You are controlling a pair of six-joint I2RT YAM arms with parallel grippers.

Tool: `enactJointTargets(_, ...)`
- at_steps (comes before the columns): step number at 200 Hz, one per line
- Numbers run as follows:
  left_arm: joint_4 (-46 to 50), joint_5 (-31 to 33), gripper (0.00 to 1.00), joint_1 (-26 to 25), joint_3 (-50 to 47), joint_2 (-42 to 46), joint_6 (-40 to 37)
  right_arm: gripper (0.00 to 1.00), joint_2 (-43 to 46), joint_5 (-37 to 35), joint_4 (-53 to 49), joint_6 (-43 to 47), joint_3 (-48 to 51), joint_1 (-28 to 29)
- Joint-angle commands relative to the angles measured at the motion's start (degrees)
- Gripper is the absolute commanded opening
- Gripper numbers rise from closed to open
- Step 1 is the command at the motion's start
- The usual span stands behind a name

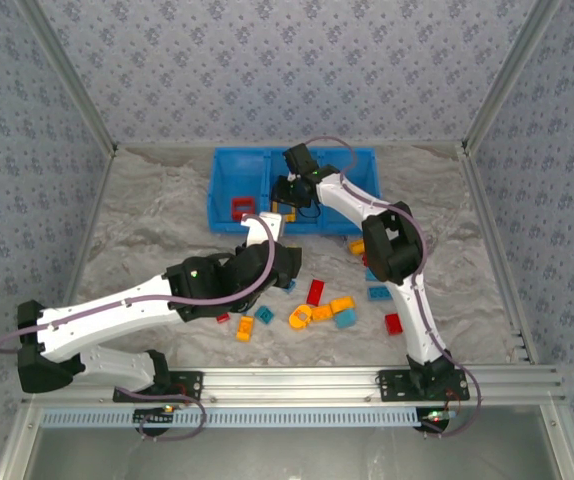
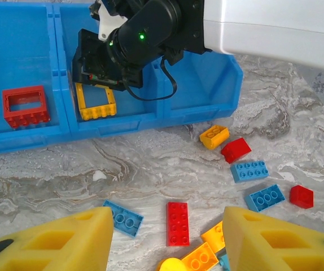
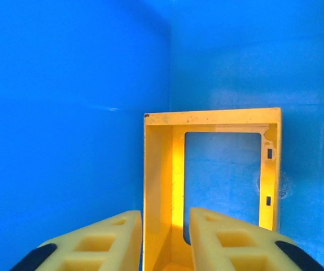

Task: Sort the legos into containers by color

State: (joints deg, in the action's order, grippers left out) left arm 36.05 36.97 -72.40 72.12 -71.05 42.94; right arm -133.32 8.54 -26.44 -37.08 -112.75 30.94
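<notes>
The blue bin [image 2: 207, 73] holds a red frame brick [image 2: 25, 105] in its left compartment and a yellow frame brick [image 2: 96, 103] in the middle one. My right gripper [image 3: 166, 237] is down inside that middle compartment. Its jaws are slightly parted, open around one wall of the yellow frame [image 3: 159, 169], with a gap on the right side. My left gripper [image 2: 167, 237] hangs open over the loose legos, with a red two-by-four brick [image 2: 177, 223] on the table between its fingers. A flat blue brick [image 2: 123, 217] lies beside its left finger.
More loose bricks lie right of the left gripper: an orange one [image 2: 214, 136], a red one [image 2: 236, 149], two blue ones [image 2: 250, 170] [image 2: 265, 197] and a small red one [image 2: 301, 196]. The right arm [image 1: 392, 240] arches over the table's middle right.
</notes>
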Motion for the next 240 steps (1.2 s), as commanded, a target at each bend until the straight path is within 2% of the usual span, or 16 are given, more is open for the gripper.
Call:
enactJointTargets(1, 1.69, 1.70, 0.54, -0.39, 1.33, 1.06, 0.30, 0.29, 7.12, -2.38, -1.69, 0.45, -1.55, 0.12)
enactJointTargets(24, 2.45, 1.53, 0.54, -0.44, 1.45, 1.17, 1.39, 0.28, 11.95, -5.20, -2.38, 2.73, -0.54, 0.44)
enactJointTargets(49, 8.26, 1.17, 0.55, -0.20, 1.45, 1.35, 4.14, 0.27, 20.19, -7.14, -0.26, 4.95, 5.63, 0.68)
enactJointTargets(78, 16.10, -6.87, 0.54, 4.14, -0.11, 0.55, 8.50, 0.31, 36.65, -8.48, 8.12, 8.57, 23.24, 2.25)
enactJointTargets(101, 16.84, -13.24, 0.54, 8.50, -6.14, 2.70, 10.32, 0.36, 51.65, -9.43, 14.84, 12.09, 40.36, 5.63)
enactJointTargets(121, 15.14, -18.39, 0.54, 12.17, -11.01, 4.83, 10.15, 0.37, 62.48, -9.07, 16.07, 15.14, 52.18, 9.74)
enactJointTargets(144, 14.20, -19.78, 0.53, 14.02, -14.29, 6.49, 9.84, 0.39, 70.96, -10.73, 12.52, 17.21, 59.19, 15.89)
enactJointTargets(177, 12.90, -21.04, 0.53, 14.48, -17.43, 8.54, 10.18, 0.39, 76.90, -17.29, 4.91, 15.53, 64.13, 24.46)
enactJointTargets(201, 13.48, -22.04, 0.53, 14.46, -19.34, 9.13, 11.81, 0.39, 78.47, -19.77, 2.35, 14.44, 65.81, 28.51)
enactJointTargets(240, 19.13, -20.37, 0.57, 15.56, -22.66, 8.93, 18.38, 0.41, 76.76, -19.68, 3.17, 15.40, 66.42, 34.24)
